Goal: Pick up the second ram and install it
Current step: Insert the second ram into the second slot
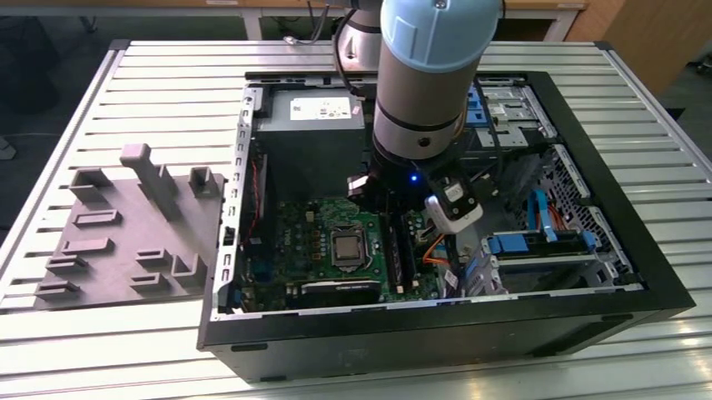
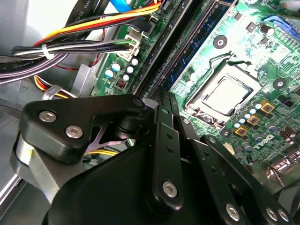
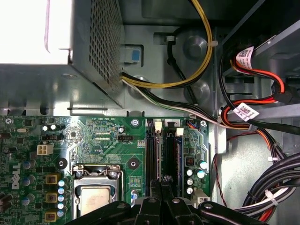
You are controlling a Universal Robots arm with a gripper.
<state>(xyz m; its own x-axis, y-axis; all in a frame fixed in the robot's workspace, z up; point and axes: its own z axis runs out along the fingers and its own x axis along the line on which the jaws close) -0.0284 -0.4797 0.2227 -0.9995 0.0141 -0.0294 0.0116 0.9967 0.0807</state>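
My gripper (image 1: 396,218) is down inside the open computer case, over the memory slots (image 3: 151,154) of the green motherboard (image 1: 312,242), beside the processor socket (image 3: 96,199). In both wrist views the two black fingers (image 2: 159,140) stand pressed close together on a thin dark board. This is the second ram (image 3: 165,157), and it runs edge-on from the fingertips along the line of the slots. Its lower edge sits at a slot, and the fingers hide how deep. Another dark memory board (image 3: 172,154) stands in a neighbouring slot.
Bundles of black, red, orange and yellow cables (image 3: 262,117) hang close beside the slots. The grey power supply (image 1: 309,125) fills the case's far end and drive bays with blue clips (image 1: 523,242) line the exterior view's right. A grey holder block (image 1: 128,242) sits outside the case.
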